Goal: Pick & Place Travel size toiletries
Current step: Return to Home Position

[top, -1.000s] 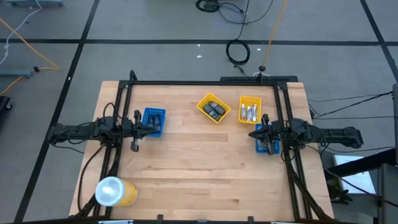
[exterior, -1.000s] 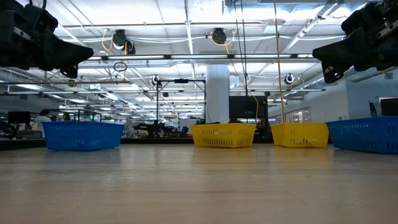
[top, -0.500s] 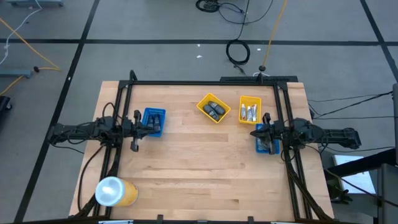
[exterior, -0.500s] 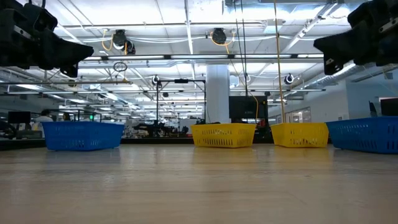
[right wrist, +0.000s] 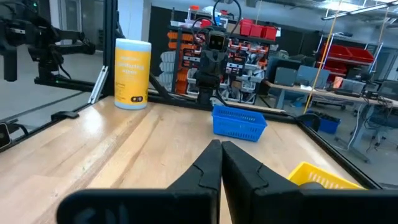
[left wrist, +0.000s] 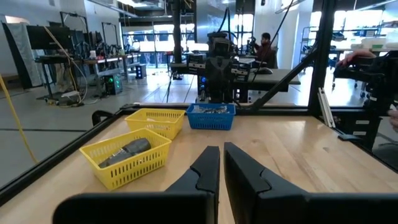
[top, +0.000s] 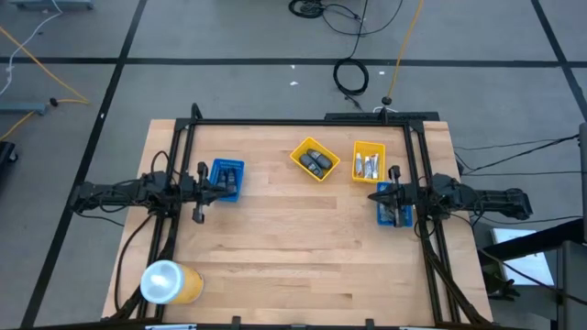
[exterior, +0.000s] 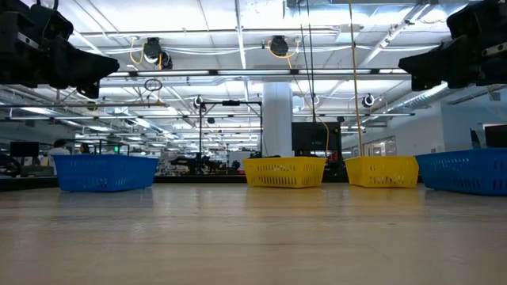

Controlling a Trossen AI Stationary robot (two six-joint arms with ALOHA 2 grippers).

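From above, the left gripper (top: 221,187) hangs by the left blue tray (top: 231,167), the right gripper (top: 378,196) over the right blue tray (top: 396,218); dark bottles (top: 316,163) and silvery tubes (top: 368,167) lie in two yellow trays (top: 295,156) between. Level with the table (exterior: 253,237), both grippers hang high. The left wrist view shows its fingers (left wrist: 205,169) nearly touching, empty; the right wrist view, fingers pressed together, empty

dark oblong bottles (top: 316,164) lie heaped in the skewed yellow tray (top: 297,152) by the surface's (top: 293,238) far edge; silvery-white tubes (top: 369,167) fill the straight yellow tray (top: 357,148).
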